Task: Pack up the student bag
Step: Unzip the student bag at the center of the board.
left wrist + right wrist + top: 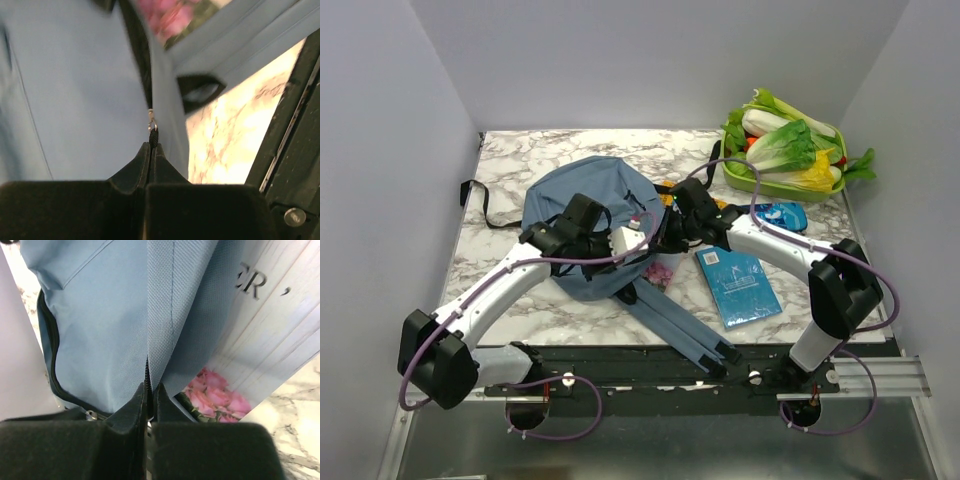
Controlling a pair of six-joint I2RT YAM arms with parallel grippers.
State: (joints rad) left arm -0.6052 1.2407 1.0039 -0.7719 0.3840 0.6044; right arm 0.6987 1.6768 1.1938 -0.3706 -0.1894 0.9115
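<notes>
The student bag (pixel 582 196), dusty-blue and rounded, lies mid-table with its straps (pixel 692 332) trailing toward the near edge. Both grippers meet at its right side. My left gripper (pixel 151 145) is shut on the black zipper pull (pixel 153 135), with blue fabric (pixel 75 95) filling the view behind it. My right gripper (pixel 150 387) is shut on the bag's zipper edge (pixel 160 330), pinching a fold of the fabric. A book with pink roses (pixel 216 396) lies partly under that fold. In the top view the left gripper (pixel 623 241) and right gripper (pixel 666 234) sit close together.
A teal book (pixel 739 286) lies right of the bag, and a blue pencil case (pixel 781 213) lies behind it. A green tray (pixel 756 183) of toy vegetables stands at the back right. The bag's black webbing (pixel 480 205) trails left. A black rail (pixel 295 165) runs along the near edge.
</notes>
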